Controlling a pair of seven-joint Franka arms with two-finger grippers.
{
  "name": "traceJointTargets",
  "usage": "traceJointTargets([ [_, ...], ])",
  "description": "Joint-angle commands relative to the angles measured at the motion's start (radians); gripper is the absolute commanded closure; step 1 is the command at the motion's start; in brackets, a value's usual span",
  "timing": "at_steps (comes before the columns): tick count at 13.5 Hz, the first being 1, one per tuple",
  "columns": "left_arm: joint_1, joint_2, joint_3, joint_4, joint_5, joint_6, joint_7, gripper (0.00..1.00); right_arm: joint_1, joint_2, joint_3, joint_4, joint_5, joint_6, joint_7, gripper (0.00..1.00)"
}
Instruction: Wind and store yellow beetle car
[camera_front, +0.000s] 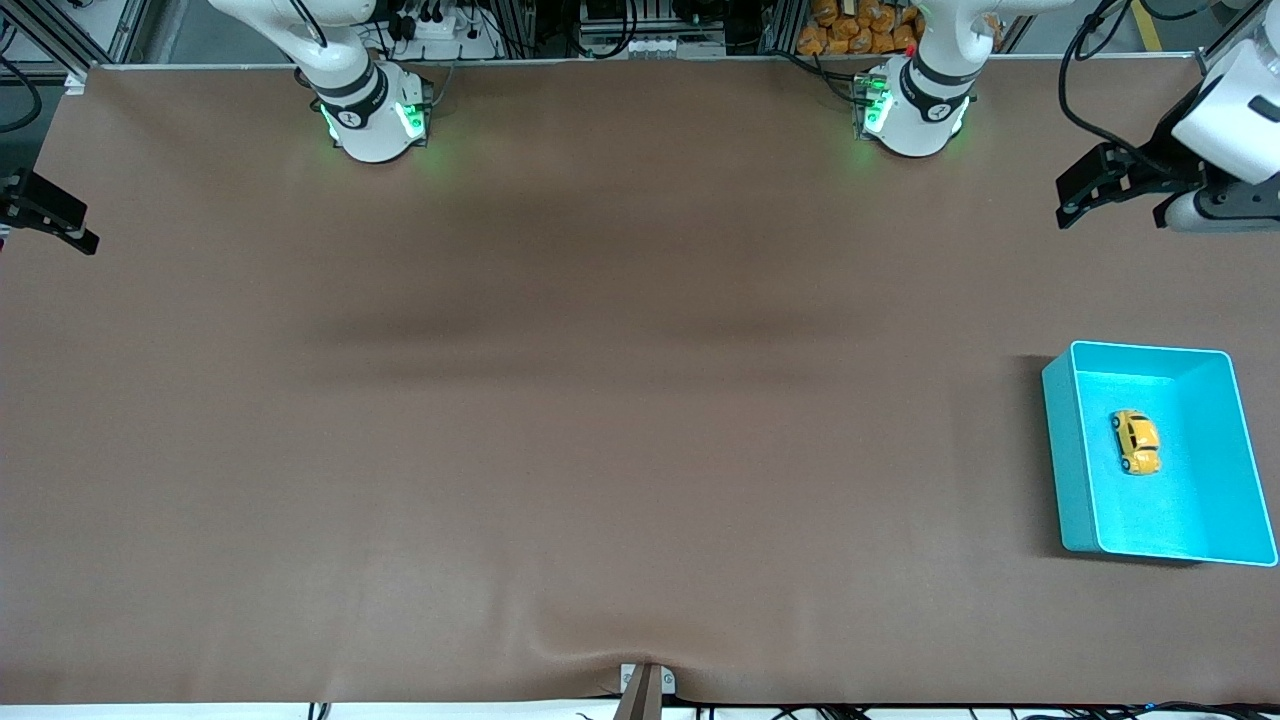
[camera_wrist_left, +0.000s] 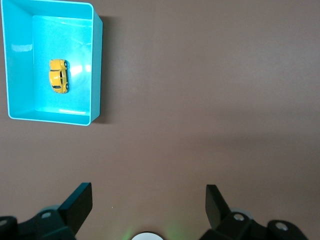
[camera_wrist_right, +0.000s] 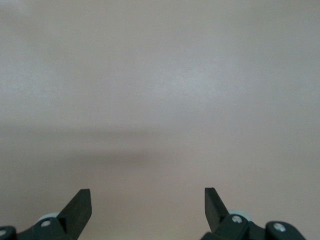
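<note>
Brown matting covers the wide table you are working at, with both arm bases along its edge farthest from the front camera. Toward the left arm's end sits a teal bin, open-topped, nothing near it. Your left gripper hangs in the air over bare mat at that end, its fingers spread wide and holding nothing. Your right gripper waits over the mat at the right arm's end, fingers likewise apart and empty. Smallest of all, the yellow beetle car rests on its wheels on the bin's floor, near the middle, touching no wall.
</note>
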Motion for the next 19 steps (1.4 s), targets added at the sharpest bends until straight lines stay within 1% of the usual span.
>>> traceJointTargets([
  [1,-0.026,-0.02,0.015,-0.008,-0.022,-0.01,-0.002,0.0,0.003,0.02,0.001,0.024,0.0,-0.011,0.015,0.0],
  [2,-0.037,-0.019,0.015,-0.002,-0.019,-0.01,-0.002,0.0,0.0,0.02,0.001,0.024,0.0,-0.011,0.013,0.0],
  [4,-0.016,-0.016,0.009,-0.002,-0.023,-0.01,-0.001,0.0,-0.003,0.02,0.001,0.026,0.0,-0.01,0.013,0.0],
  [10,-0.017,-0.014,0.008,-0.003,-0.025,-0.012,-0.002,0.0,-0.009,0.022,-0.001,0.029,0.001,-0.01,0.015,0.0],
  [12,-0.019,-0.019,0.006,-0.002,-0.025,-0.03,0.011,0.0,-0.008,0.02,-0.002,0.029,0.004,-0.013,0.016,0.0],
  [13,-0.023,-0.019,0.011,-0.003,-0.023,-0.035,0.034,0.0,-0.008,0.02,-0.002,0.029,0.007,-0.014,0.022,0.0],
  [15,-0.027,-0.019,0.014,-0.003,-0.023,-0.035,0.056,0.0,-0.003,0.02,-0.002,0.029,0.017,-0.019,0.105,0.0],
  [19,-0.028,-0.019,0.015,-0.003,-0.025,-0.035,0.056,0.0,0.0,0.019,0.001,0.03,0.017,-0.019,0.108,0.0],
])
